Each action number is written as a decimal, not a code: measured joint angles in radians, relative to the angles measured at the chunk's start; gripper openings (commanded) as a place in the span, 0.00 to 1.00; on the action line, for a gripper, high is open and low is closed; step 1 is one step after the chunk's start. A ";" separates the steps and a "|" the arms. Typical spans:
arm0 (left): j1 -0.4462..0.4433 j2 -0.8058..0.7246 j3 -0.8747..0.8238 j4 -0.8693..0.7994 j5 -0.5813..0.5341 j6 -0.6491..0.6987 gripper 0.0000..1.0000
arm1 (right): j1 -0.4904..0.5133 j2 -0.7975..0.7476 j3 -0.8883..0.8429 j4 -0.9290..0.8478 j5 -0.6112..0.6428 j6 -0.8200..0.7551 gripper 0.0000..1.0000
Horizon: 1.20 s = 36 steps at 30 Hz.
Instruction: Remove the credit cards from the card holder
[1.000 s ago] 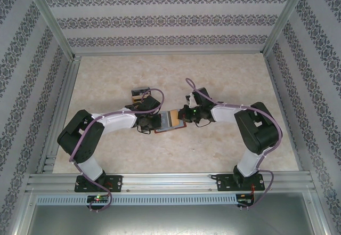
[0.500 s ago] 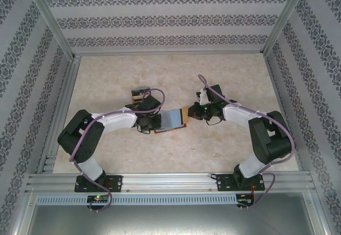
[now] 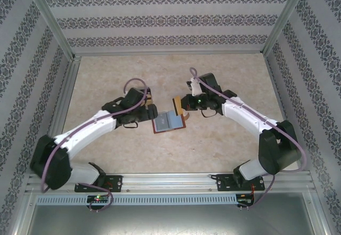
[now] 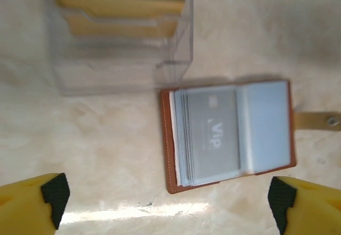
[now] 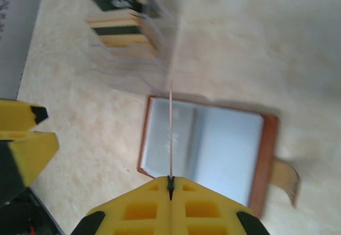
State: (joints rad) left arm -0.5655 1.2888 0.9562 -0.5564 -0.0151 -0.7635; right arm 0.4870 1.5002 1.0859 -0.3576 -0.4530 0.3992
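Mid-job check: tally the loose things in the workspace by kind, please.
Reddish-brown leather bifold card holder, open: 1
Clear rectangular plastic box: 1
Thin flat card pinched in the right gripper jaws: 1
Grey "Vip" card showing inside the holder: 1
Total: 4 (cards behind it uncountable)

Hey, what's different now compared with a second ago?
The left end effector opened and pulled back from the card holder. The right end effector, shut on a credit card, drew it out and lifted it. The card holder stayed open in its place on the table.
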 measured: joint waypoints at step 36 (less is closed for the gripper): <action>0.064 -0.713 -0.030 -0.554 -0.355 -0.192 1.00 | 0.356 0.594 0.731 -0.167 0.489 -1.234 0.00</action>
State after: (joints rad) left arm -0.5014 0.5758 0.9264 -1.1099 -0.3702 -0.9554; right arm 0.8425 2.0945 1.8172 -0.5243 0.0364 -0.8352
